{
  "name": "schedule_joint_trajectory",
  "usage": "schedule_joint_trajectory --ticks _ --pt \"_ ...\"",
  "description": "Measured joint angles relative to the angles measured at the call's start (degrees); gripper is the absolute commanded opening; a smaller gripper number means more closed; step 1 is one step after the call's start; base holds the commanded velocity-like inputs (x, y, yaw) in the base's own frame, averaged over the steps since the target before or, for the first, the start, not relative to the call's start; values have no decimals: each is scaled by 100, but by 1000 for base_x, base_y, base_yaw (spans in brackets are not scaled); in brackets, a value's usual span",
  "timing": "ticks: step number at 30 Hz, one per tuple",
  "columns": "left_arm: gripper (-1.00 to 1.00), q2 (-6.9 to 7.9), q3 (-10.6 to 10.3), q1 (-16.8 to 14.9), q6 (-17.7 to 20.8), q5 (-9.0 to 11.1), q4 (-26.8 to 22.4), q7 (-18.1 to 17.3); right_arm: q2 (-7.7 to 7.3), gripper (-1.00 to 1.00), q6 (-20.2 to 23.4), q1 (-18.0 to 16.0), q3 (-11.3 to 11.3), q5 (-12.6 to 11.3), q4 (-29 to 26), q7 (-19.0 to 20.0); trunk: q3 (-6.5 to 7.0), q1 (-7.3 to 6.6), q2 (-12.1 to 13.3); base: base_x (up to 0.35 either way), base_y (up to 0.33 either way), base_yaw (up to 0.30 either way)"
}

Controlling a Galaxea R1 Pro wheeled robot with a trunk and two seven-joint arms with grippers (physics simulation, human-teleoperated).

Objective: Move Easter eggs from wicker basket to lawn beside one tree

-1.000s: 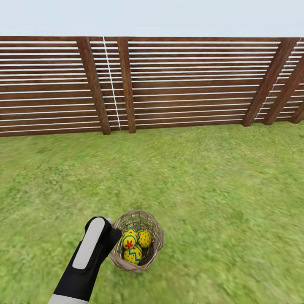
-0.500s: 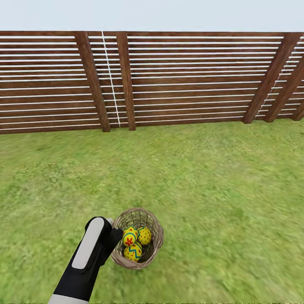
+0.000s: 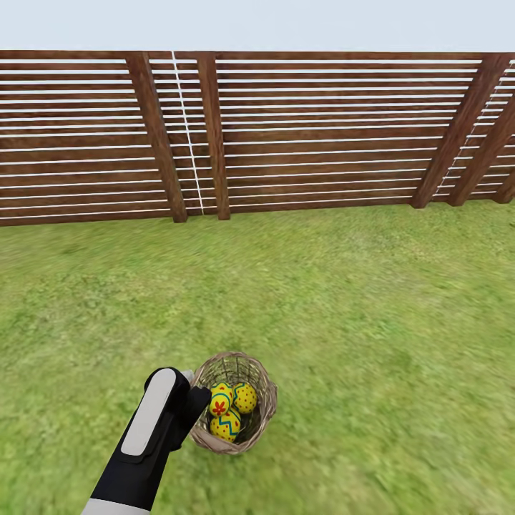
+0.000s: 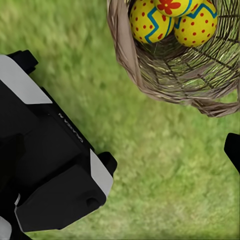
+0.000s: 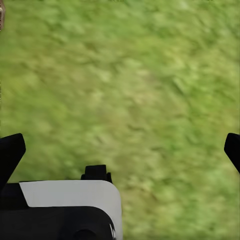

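The wicker basket (image 3: 263, 409) sits on the lawn (image 3: 357, 322) just in front of me. It holds the three Easter eggs (image 3: 220, 407), (image 3: 245, 398), (image 3: 226, 425), yellow with blue zigzags and red dots. My left gripper (image 3: 194, 405) hangs right at the basket's left rim, its fingers hidden behind the wrist. In the left wrist view the basket (image 4: 150, 80) with the eggs (image 4: 147, 22) lies ahead of the left gripper (image 4: 120, 150), which stands open over grass. The right gripper (image 5: 121, 150) is open above bare grass. The tree is out of view.
A brown slatted wooden fence (image 3: 322, 136) closes off the lawn a few metres ahead. Grass stretches to both sides and to the right of the basket. Black and white robot parts (image 4: 50, 170) show low in both wrist views.
The whole head picture has shifted slightly upward, so the camera moved. The basket, the eggs and my left arm keep the same places relative to each other.
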Motion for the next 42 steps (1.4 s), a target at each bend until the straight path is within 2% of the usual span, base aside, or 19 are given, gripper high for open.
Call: schedule_joint_trajectory --ticks 3,7,11,15,42 --pt "100 0 0 0 -2 8 0 0 2 100 0 0 0 0 3 1 0 0 0 0 0 0" --pt "100 0 19 0 -6 21 0 0 1 100 0 0 0 0 1 0 -71 87 -159 0 0 0" --pt "100 0 25 0 -88 255 39 -1 2 100 0 0 0 0 1 1 -143 175 -320 0 0 0" --pt "100 0 13 0 -235 360 138 -6 0 100 0 0 0 0 0 1 -215 263 -480 0 0 0" --pt "100 0 15 0 -268 376 166 -24 -6 100 0 0 -8 0 -8 1 -700 856 -1564 0 0 0"
